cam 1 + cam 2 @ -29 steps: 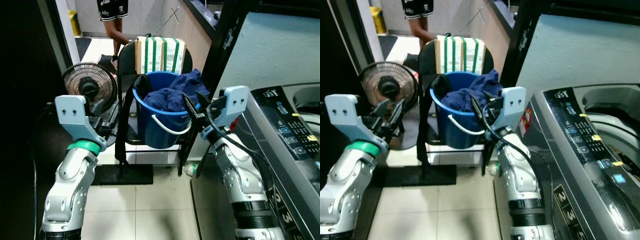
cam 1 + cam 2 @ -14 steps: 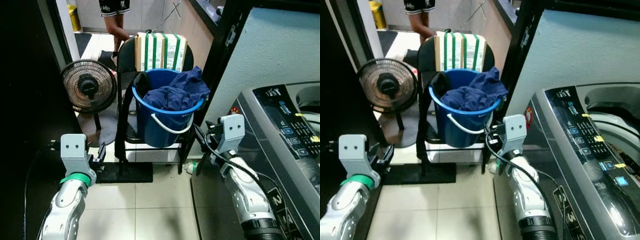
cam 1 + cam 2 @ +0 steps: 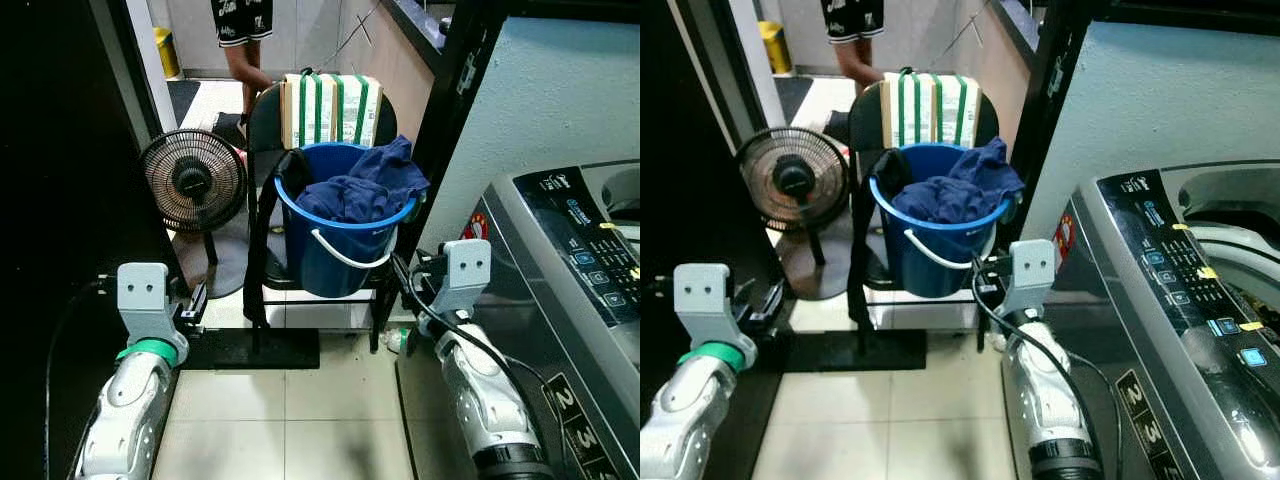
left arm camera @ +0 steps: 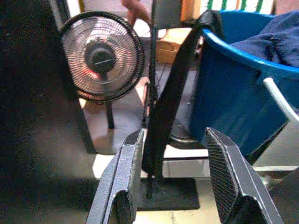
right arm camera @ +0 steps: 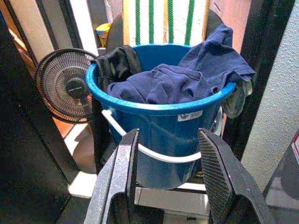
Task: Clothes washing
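Your blue bucket (image 3: 345,245) sits on the seat of a black chair (image 3: 272,130) at twelve o'clock, and it is heaped with dark blue clothes (image 3: 365,188); one piece drapes over the rim at about two o'clock, and a black garment (image 5: 117,65) hangs over the rim at ten. The white handle (image 3: 345,255) lies down against the bucket's front wall. A green-striped white box (image 3: 330,108) leans on the chair back behind it. A fan (image 3: 193,182) stands on the floor at ten o'clock, and the washer (image 3: 580,250) with its control panel is at three o'clock. A person's legs (image 3: 243,45) show far back at eleven.

Your left gripper (image 4: 180,186) hangs low at eight o'clock, fingers spread apart and empty, aimed at the chair leg. Your right gripper (image 5: 168,182) sits low at five o'clock, fingers also spread and empty, pointed at the bucket's front.

Against a second ago, you have dropped both arms well down from bucket height; the right gripper was up beside the rim then. Over the last half second they barely changed.
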`<state>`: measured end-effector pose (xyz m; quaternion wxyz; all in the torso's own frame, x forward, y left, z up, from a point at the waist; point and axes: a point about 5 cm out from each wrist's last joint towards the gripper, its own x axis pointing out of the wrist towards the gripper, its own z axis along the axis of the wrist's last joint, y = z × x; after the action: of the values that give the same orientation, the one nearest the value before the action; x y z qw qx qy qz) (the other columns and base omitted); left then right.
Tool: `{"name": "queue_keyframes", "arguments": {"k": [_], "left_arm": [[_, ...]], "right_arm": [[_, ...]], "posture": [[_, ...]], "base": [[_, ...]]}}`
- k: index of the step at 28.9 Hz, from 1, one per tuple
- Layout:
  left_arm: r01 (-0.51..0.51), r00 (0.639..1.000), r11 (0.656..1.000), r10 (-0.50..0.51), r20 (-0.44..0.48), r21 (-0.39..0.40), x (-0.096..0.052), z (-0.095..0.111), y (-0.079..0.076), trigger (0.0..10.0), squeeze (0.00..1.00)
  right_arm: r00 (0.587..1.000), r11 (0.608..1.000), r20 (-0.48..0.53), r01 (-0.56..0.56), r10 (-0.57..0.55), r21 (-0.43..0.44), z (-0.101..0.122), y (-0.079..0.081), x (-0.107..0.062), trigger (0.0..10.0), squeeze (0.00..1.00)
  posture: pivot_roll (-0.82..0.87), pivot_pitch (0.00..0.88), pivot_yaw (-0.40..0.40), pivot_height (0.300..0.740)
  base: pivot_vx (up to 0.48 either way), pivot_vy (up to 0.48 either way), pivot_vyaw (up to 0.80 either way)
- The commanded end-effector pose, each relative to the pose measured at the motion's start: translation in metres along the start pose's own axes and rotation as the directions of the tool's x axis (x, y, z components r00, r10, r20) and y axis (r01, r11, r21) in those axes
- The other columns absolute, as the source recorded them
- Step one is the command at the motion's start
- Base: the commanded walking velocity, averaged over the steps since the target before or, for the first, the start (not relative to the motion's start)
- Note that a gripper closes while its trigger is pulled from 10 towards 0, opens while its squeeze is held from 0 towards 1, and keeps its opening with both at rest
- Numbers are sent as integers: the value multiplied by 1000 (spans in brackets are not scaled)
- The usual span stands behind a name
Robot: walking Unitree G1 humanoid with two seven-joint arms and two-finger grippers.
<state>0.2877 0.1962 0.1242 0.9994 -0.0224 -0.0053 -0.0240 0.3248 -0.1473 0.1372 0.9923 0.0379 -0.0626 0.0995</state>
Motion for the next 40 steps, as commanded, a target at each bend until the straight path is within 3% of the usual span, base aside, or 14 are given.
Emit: {"name": "queue_keyframes", "arguments": {"k": [1, 40], "left_arm": [[14, 1000, 1000, -14, 27, -8, -1, 3, -1, 10000, 0], [36, 999, 998, -34, 40, -51, 0, 3, -8, 10000, 0]], "right_arm": [[1000, 1000, -4, 8, -7, 15, -4, 0, -3, 10000, 0], [1000, 1000, 1, -2, 2, 11, 1, 0, -4, 10000, 0]], "posture": [[67, 21, 38, 740], [40, 37, 27, 740]], "base": [[259, 0, 0], [374, 0, 0]]}}
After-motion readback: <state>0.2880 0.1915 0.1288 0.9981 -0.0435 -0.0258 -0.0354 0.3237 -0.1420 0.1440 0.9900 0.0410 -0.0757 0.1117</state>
